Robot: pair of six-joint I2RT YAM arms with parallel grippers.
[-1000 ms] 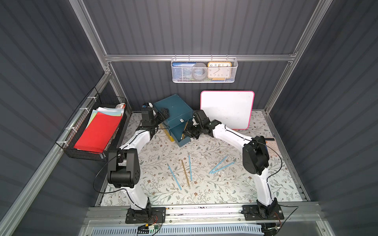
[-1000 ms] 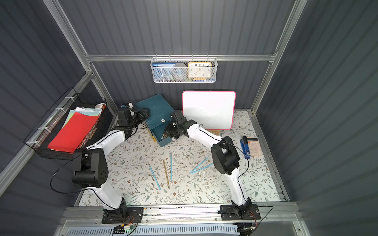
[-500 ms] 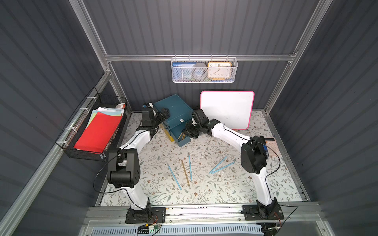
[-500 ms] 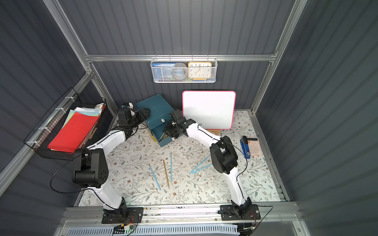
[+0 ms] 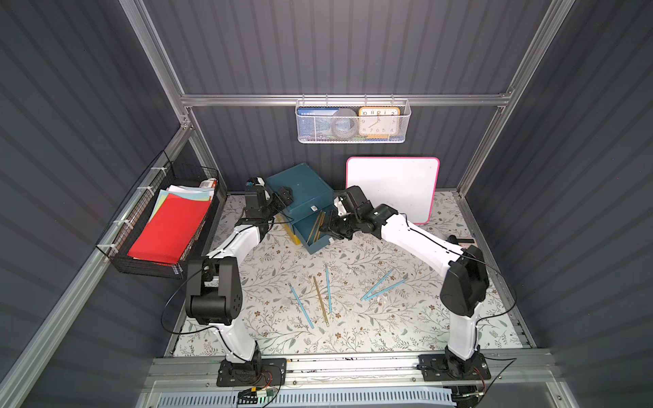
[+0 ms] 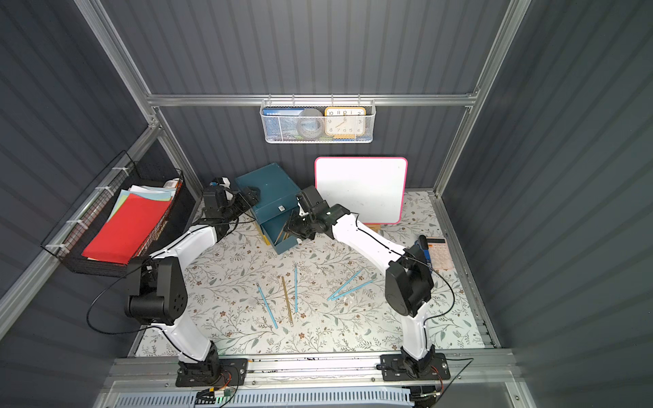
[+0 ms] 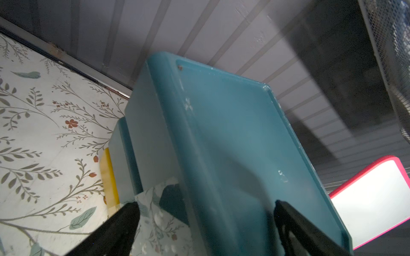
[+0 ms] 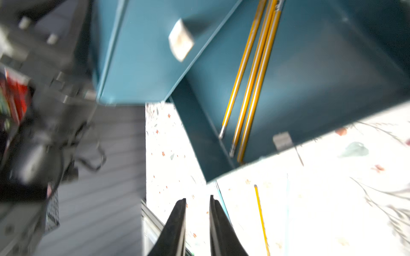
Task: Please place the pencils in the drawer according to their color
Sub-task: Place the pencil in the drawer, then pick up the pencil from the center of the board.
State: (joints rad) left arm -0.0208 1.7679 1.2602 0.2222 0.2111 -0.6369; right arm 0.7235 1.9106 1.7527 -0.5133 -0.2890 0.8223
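Note:
A teal cabinet (image 5: 300, 190) stands at the back with its drawer (image 5: 319, 240) pulled out. Three golden-yellow pencils (image 8: 250, 84) lie in that drawer, also visible in both top views (image 5: 317, 224) (image 6: 284, 229). On the floral mat lie several light blue pencils (image 5: 300, 305) (image 6: 267, 306) and one golden-yellow pencil (image 5: 320, 300) (image 6: 287, 300) (image 8: 261, 221). My right gripper (image 5: 329, 231) (image 6: 291, 229) (image 8: 197, 199) hovers at the drawer's right rim, jaws slightly apart and empty. My left gripper (image 5: 284, 197) (image 6: 251, 196) (image 7: 204, 208) is open wide, straddling the cabinet's left top edge.
A pink-framed whiteboard (image 5: 392, 187) leans on the back wall beside the cabinet. A black wire basket (image 5: 155, 268) holding coloured paper hangs at the left. A mesh basket (image 5: 353, 139) with a clock hangs above. A calculator (image 6: 440, 252) lies at the right edge.
My right gripper's jaws have parted a little, and it has shifted slightly to the right, away from the cabinet. The left arm has not moved.

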